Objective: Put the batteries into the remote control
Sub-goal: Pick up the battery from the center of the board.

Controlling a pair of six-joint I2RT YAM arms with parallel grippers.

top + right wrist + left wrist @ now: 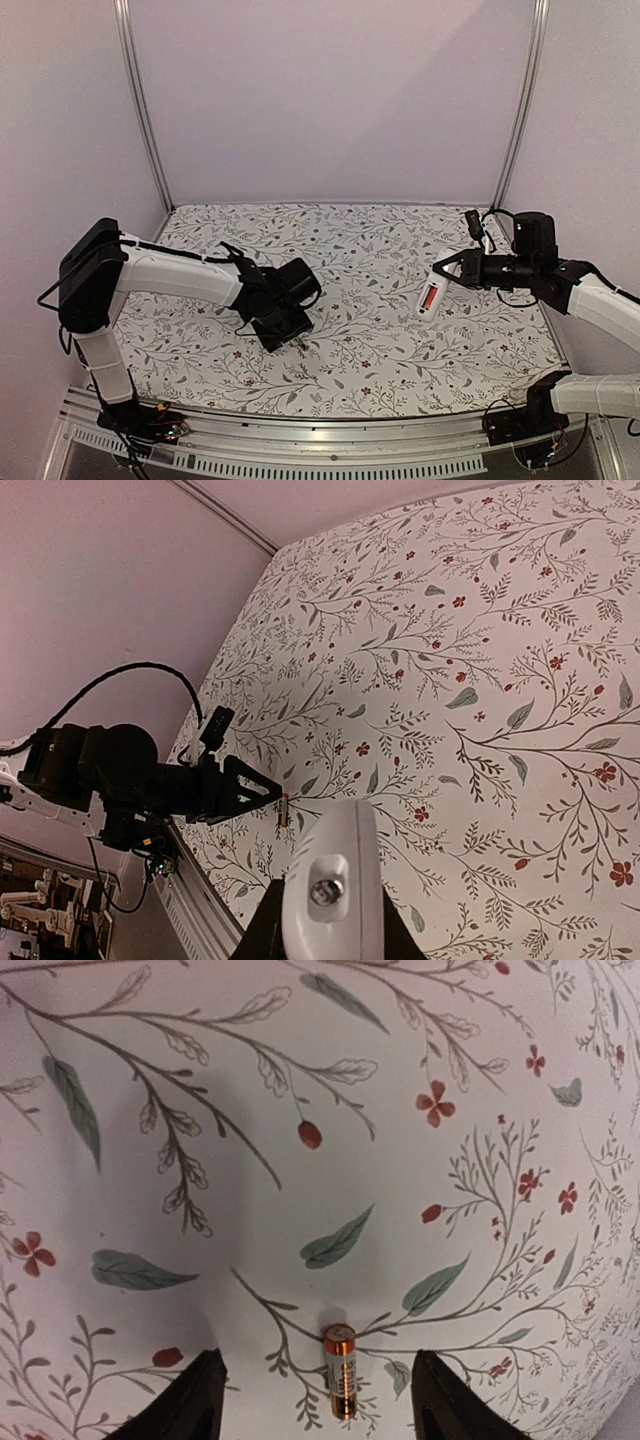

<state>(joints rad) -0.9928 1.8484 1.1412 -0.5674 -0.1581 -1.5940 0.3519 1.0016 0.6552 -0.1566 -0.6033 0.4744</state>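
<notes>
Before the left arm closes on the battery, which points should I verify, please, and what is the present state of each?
1. Left jaws open: ok.
2. Between them lies the dark cylindrical battery with copper-orange ends, on the floral tablecloth: ok.
3. That battery is free, not yet gripped: ok.
4. Right jaws clamp the slim white plastic remote control: ok.
5. In the remote's recess sits the red cylindrical battery: ok.
6. Second slot free: cannot tell.
</notes>
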